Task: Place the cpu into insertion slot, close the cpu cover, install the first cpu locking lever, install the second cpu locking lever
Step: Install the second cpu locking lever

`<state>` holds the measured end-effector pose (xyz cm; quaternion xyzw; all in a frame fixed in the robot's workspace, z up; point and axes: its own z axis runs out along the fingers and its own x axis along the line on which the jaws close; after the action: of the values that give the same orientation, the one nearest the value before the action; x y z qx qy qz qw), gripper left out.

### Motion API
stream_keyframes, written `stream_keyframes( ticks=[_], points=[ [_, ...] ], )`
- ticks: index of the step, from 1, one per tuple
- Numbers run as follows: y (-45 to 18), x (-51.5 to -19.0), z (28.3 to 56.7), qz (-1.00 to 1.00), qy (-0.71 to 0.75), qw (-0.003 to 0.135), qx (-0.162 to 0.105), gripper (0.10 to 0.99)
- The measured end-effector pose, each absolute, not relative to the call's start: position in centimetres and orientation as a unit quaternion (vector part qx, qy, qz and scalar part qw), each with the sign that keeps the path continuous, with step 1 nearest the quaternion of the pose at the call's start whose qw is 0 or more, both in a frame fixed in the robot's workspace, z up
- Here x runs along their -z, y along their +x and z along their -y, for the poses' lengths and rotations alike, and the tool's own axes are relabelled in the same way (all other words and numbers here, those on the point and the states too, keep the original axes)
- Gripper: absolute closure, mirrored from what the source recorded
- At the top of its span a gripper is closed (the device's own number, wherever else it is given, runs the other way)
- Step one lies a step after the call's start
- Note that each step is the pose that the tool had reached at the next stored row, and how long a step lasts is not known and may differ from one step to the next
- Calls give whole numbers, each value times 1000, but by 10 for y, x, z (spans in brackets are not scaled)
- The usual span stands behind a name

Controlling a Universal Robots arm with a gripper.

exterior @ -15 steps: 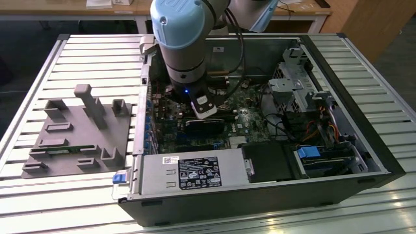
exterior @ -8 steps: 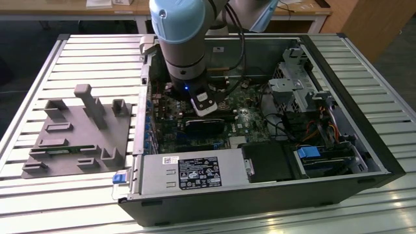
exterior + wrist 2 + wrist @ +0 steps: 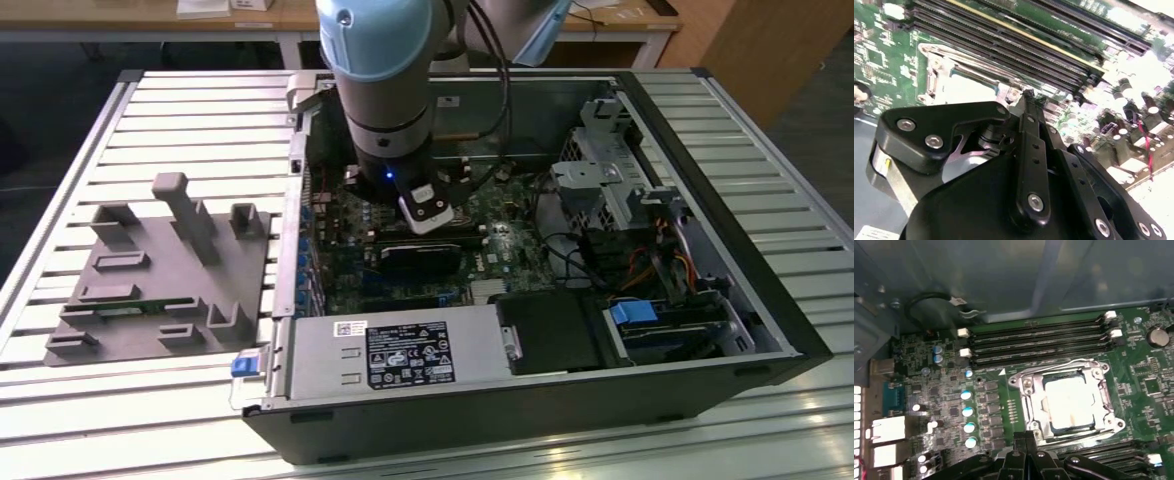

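CPU seated, cover shut over it

The cpu (image 3: 1070,401) is seen under the cpu cover (image 3: 1036,400); the gripper (image 3: 1026,442), its jaws pressed together and empty, is held just beside the socket's edge.

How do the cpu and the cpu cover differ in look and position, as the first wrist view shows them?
The cpu is a solid, pale silvery square with no opening; the cpu cover is a thin metal frame with a square window. The cpu lies in the middle, inside that window; the cpu cover runs around it and lies flat over the insertion slot. Both are silvery metal, lie level with the green board, and sit just ahead of the gripper.
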<state>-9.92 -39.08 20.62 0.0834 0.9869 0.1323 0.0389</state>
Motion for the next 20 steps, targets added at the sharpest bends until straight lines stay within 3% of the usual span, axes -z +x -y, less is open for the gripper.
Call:
stream_keyframes(
  ticks=[20],
  points=[
    [-61,-206,383,-987,85,39,-129,980]
  ],
)
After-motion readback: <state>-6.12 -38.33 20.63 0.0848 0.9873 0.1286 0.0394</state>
